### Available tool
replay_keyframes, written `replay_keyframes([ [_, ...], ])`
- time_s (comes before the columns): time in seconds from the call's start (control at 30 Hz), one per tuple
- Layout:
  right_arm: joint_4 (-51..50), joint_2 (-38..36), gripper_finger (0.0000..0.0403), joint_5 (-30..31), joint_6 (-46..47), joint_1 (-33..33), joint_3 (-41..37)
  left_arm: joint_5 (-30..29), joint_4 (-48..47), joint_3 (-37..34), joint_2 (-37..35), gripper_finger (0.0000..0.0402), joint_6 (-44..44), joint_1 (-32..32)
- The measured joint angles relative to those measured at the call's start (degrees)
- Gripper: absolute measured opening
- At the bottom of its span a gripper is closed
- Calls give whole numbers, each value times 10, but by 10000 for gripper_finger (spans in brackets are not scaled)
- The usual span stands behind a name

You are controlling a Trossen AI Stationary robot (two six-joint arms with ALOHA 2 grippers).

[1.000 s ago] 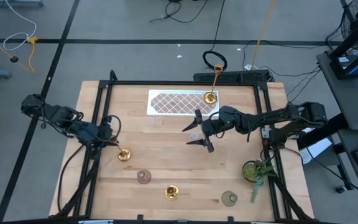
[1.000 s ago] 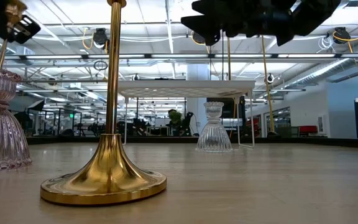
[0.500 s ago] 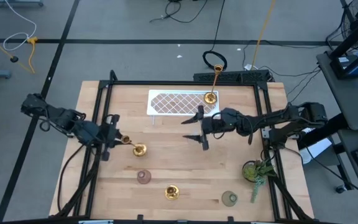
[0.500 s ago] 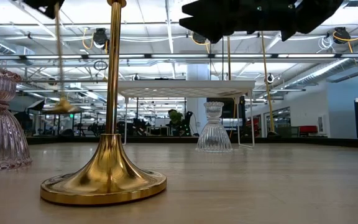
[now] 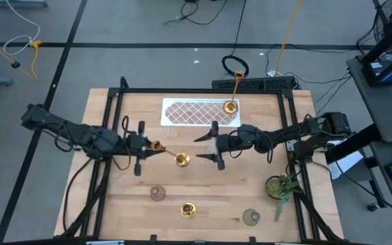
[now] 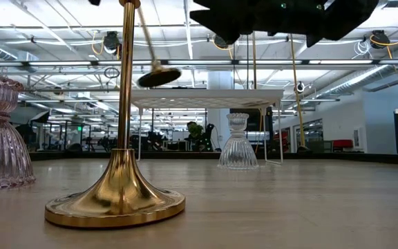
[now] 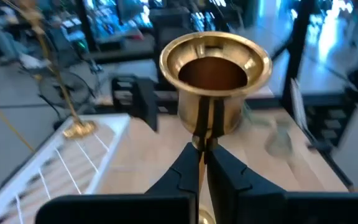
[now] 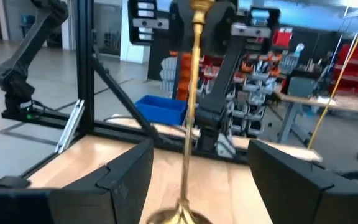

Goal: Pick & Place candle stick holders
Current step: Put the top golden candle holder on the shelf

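Candlestick held aloft over mid-surface

The left end effector (image 5: pixel 148 145) was clamped on the slim stem of a gold candlestick (image 5: pixel 172 156), tilted in the air above the wooden surface (image 5: pixel 196 184). The right end effector (image 5: pixel 211 148) hung just right of it, fingers wide apart, gripping nothing. A second gold candlestick (image 5: pixel 188 210) stood near the front edge
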Motion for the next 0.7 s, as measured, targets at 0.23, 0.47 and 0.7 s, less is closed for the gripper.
replay_keyframes([
  [0.23,-105,-84,254,43,-4,-13,1,34,79,13,40,24,46,62],
  [0.47,-339,-201,254,183,-4,-9,0,68,72,89,110,14,60,138],
  [0.7,-398,-241,254,192,16,-5,0,148,67,196,206,22,74,232],
])
